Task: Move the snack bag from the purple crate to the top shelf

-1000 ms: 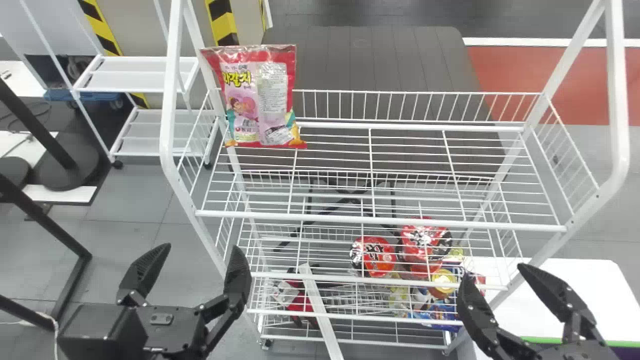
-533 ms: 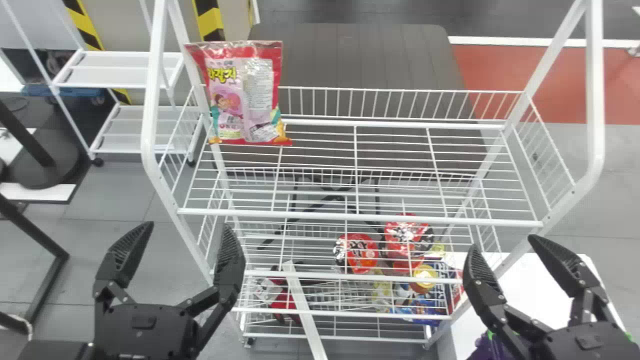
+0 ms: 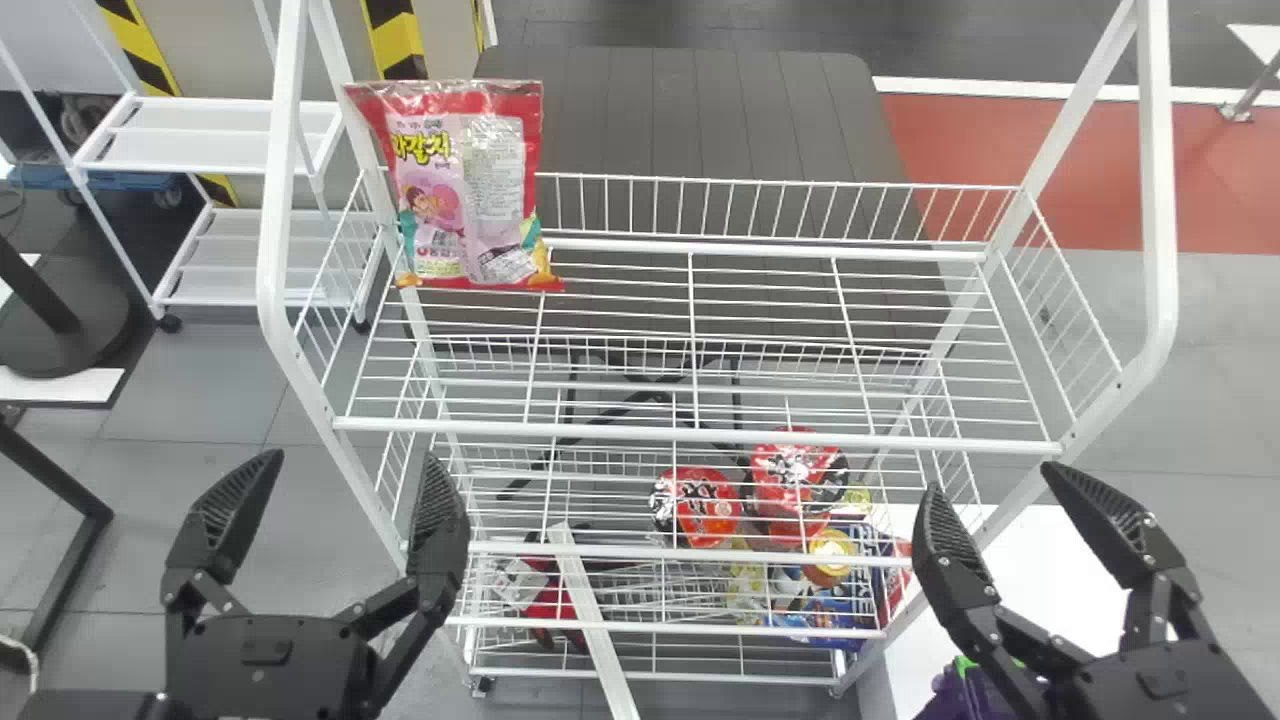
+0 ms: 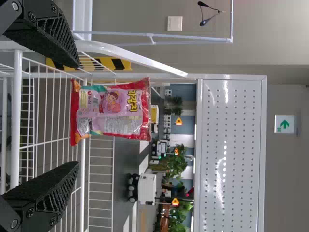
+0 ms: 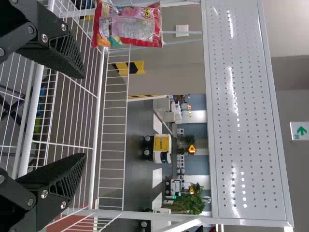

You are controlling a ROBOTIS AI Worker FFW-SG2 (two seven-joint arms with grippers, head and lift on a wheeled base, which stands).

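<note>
Snack bag (image 3: pixel 465 190) upright, back outward.

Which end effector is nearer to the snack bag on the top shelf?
The left. The left end effector is before the left side of the rack, roughly in line with the snack bag; the right end effector is before its right side, farther across.

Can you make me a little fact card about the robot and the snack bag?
Snack bag: standing in the back left corner of the top shelf
Top shelf: white wire
Left gripper: jaws open, holding nothing
Right gripper: jaws open, holding nothing
Purple crate: low at the right, partly hidden by the right arm
Below the top shelf: two red packages, seen through the wires
</note>
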